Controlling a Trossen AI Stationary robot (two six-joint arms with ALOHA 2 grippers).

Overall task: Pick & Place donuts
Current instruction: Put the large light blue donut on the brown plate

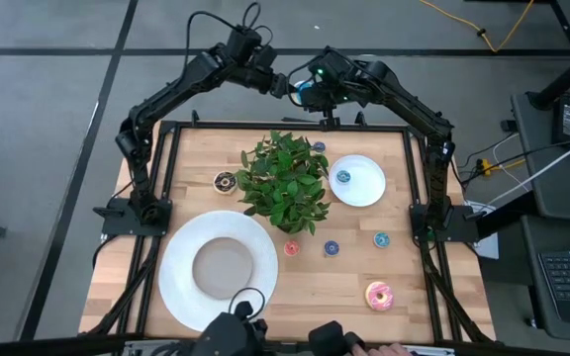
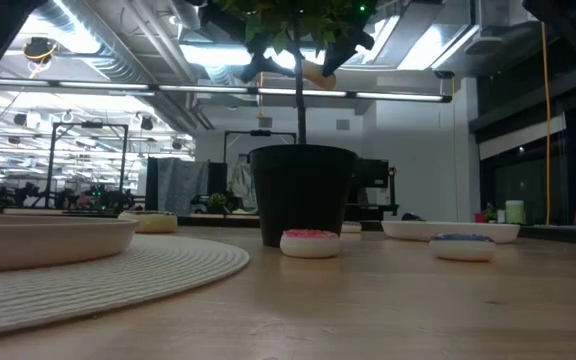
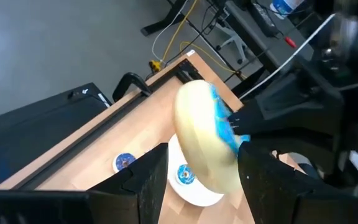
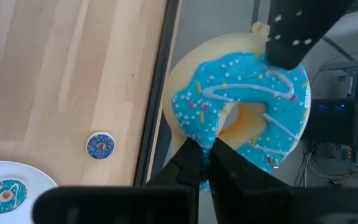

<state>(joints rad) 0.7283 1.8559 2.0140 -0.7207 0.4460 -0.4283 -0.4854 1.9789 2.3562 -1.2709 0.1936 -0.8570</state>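
Observation:
A light-blue-frosted donut (image 4: 241, 118) hangs in the air beyond the table's far edge (image 1: 295, 126), where both arms meet. My right gripper (image 4: 208, 149) is shut on it. My left gripper (image 3: 202, 152) is open, one finger on each side of the same donut (image 3: 207, 143); I cannot tell whether they touch it. One left finger (image 4: 291, 31) lies over the frosted face. On the table rest a chocolate donut (image 1: 226, 181), a pink donut (image 1: 378, 295) and several tiny ones, one of them (image 1: 343, 177) on the small white plate (image 1: 369, 188). My right gripper pinches the donut's rim at the edge of the blue frosting (image 4: 201, 134) between its two fingers. The fingers slant down just beyond the table's far edge. The donut stands on edge, lifted clear, its frosted face toward my right wrist.
A potted plant (image 1: 285, 178) stands mid-table, its black pot (image 2: 303, 195) showing in the low view. A large white plate (image 1: 181, 287) lies at the near left. Tiny donuts (image 1: 292, 248), (image 1: 332, 248), (image 1: 381, 239) sit before the plant. A hand (image 1: 394, 349) shows at the near edge.

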